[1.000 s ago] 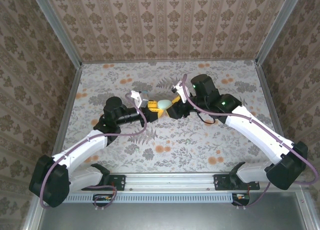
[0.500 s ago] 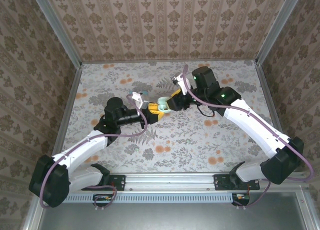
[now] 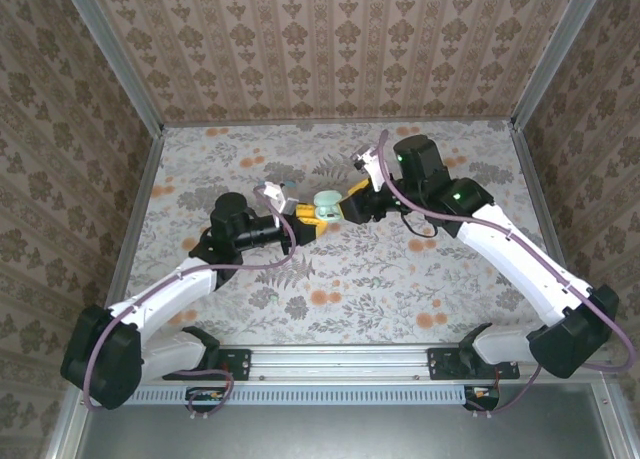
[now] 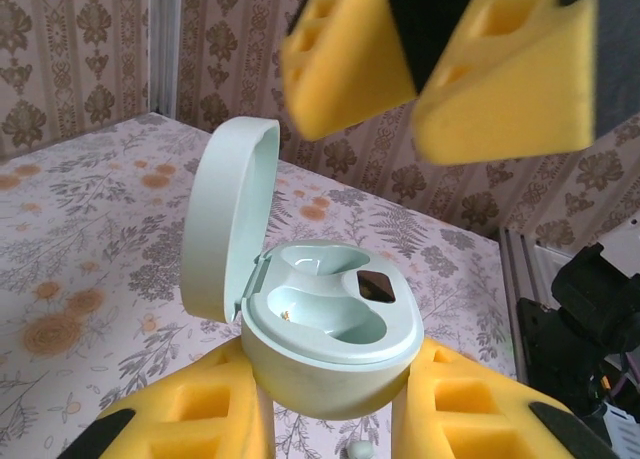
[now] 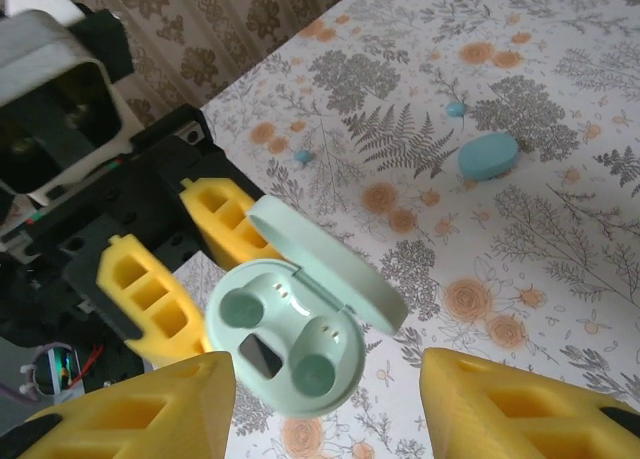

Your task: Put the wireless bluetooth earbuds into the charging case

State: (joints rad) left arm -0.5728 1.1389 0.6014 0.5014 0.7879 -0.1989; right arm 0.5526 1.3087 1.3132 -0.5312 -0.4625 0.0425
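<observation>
A mint-green charging case (image 4: 330,339) sits in my left gripper (image 4: 330,404), whose yellow pads are shut on its body. Its lid (image 4: 225,219) stands open and both wells are empty. From above the case (image 3: 326,201) lies between the two arms at mid-table. My right gripper (image 5: 330,404) hovers just above the case (image 5: 290,354), open, with nothing between its pads. Two wireless bluetooth earbuds, tiny light-blue bits (image 5: 456,109) (image 5: 304,156), lie on the floral table beyond the case.
A teal-blue oval case (image 5: 488,155) lies closed on the table near one earbud. The right gripper's yellow fingers (image 4: 440,59) hang over the open case in the left wrist view. Patterned walls and metal rails (image 3: 130,189) enclose the table.
My right gripper has pulled back a little from the case toward the far right. The left gripper still holds the case, whose lid now stands open.
</observation>
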